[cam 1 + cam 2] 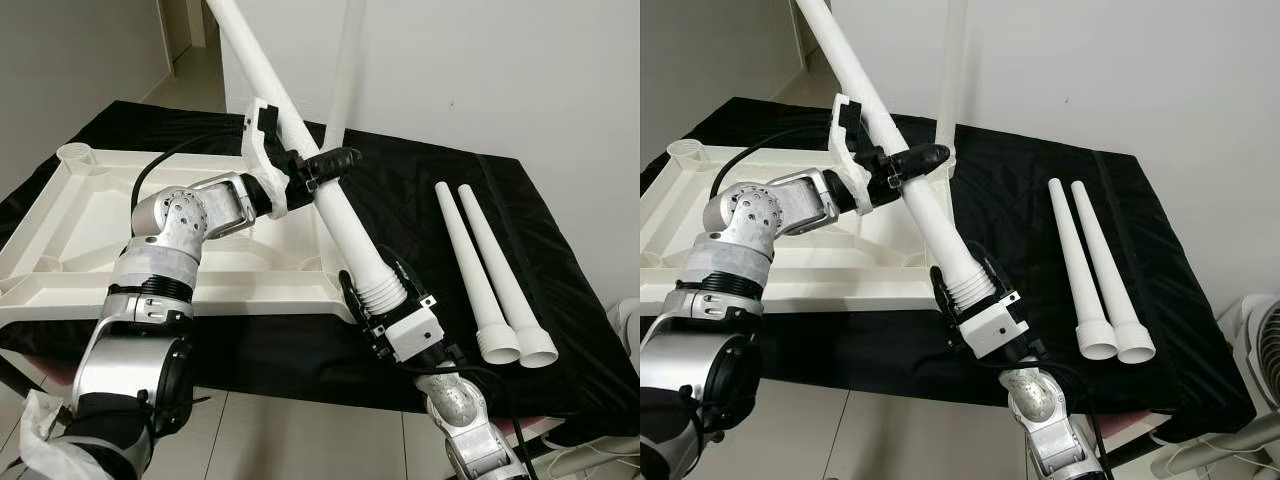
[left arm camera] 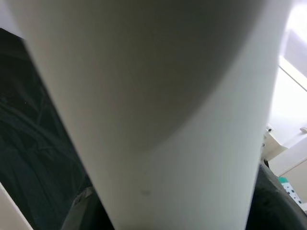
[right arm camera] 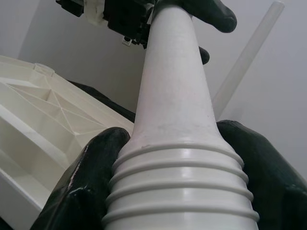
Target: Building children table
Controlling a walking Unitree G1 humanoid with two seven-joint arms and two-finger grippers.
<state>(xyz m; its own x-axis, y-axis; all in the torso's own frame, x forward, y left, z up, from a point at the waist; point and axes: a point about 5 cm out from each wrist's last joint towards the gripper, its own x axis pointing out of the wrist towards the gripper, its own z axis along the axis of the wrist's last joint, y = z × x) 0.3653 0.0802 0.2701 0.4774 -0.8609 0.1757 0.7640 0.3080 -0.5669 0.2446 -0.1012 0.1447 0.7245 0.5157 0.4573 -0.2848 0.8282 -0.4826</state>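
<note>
I hold a long white table leg [image 1: 340, 215] at a slant over the upturned white tabletop [image 1: 90, 220]. My left gripper [image 1: 335, 165] is shut on the leg's smooth middle. My right gripper [image 1: 380, 285] is shut on its ribbed, threaded lower end, just off the tabletop's near right corner. In the right wrist view the black fingers [image 3: 91, 177] press both sides of the ribbed end of the leg [image 3: 172, 96]. The left wrist view looks closely at the leg's shaft [image 2: 158, 120]. Another white leg [image 1: 345, 70] stands upright at the tabletop's far right corner.
Two loose white legs [image 1: 470, 270] [image 1: 505, 270] lie side by side on the black cloth [image 1: 430, 200] to the right, wide ends toward me. A white wall rises behind. A white fan-like object [image 1: 1265, 350] stands on the floor at far right.
</note>
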